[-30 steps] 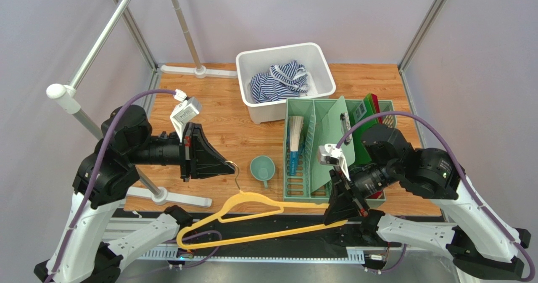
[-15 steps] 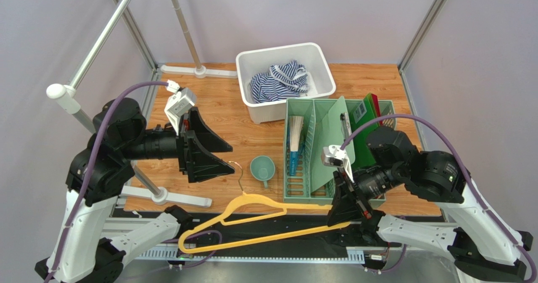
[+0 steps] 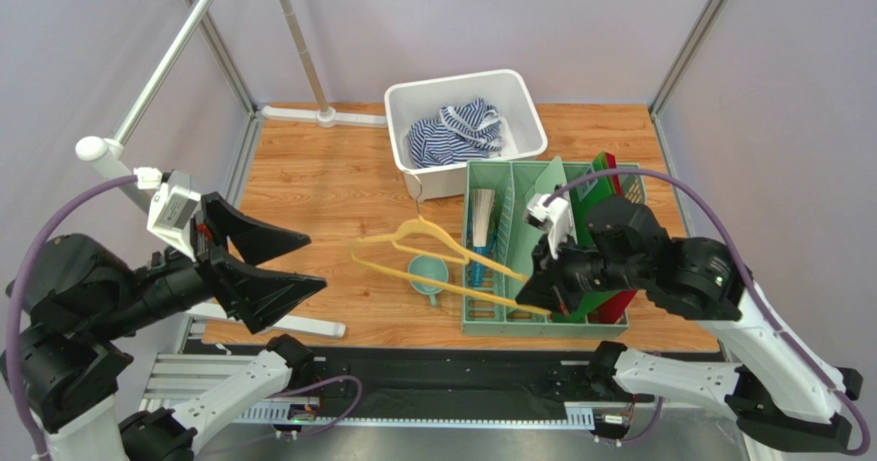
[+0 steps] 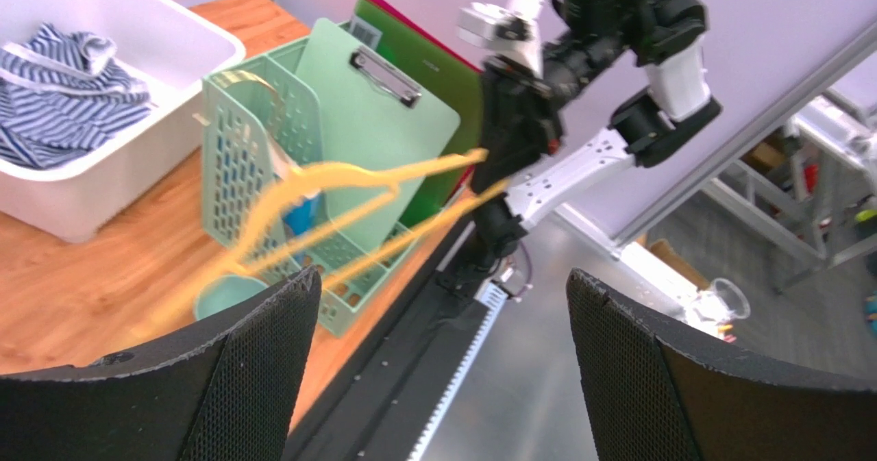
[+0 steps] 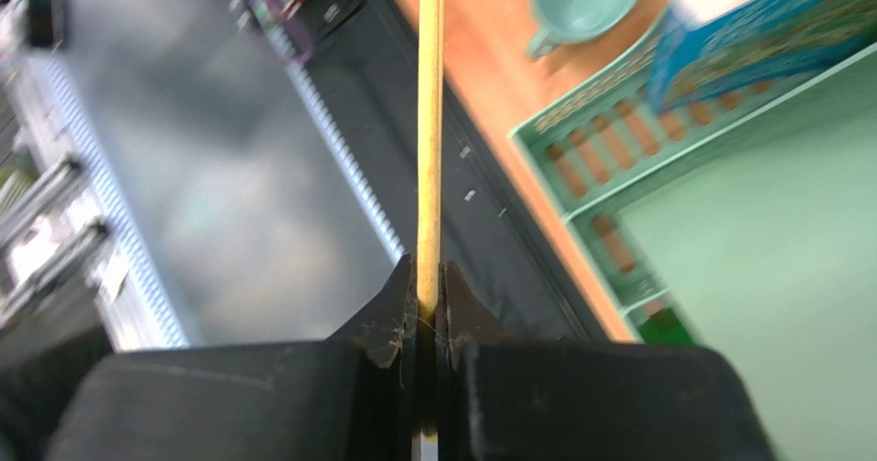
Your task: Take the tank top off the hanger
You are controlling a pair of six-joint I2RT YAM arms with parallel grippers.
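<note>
The navy-and-white striped tank top (image 3: 453,132) lies crumpled inside the white bin (image 3: 520,107), off the hanger; it also shows in the left wrist view (image 4: 57,86). The bare yellow hanger (image 3: 427,243) hangs in the air over the teal cup and the rack's front, hook pointing toward the bin. My right gripper (image 3: 553,299) is shut on the end of its lower bar, and the right wrist view shows the bar (image 5: 429,112) pinched between the jaws of that gripper (image 5: 429,276). My left gripper (image 3: 314,259) stands wide open at the left, apart from the hanger (image 4: 340,178), nothing between its fingers (image 4: 257,369).
A green slotted rack (image 3: 492,322) with a clipboard (image 3: 546,214) and books stands right of centre. A teal cup (image 3: 427,274) sits beside it. The grey rail (image 3: 175,55) and its stand foot (image 3: 299,325) occupy the left side.
My left gripper opened, let go of the hanger's hook and drew back to the left. My right gripper swung the hanger from the near edge up over the cup and rack.
</note>
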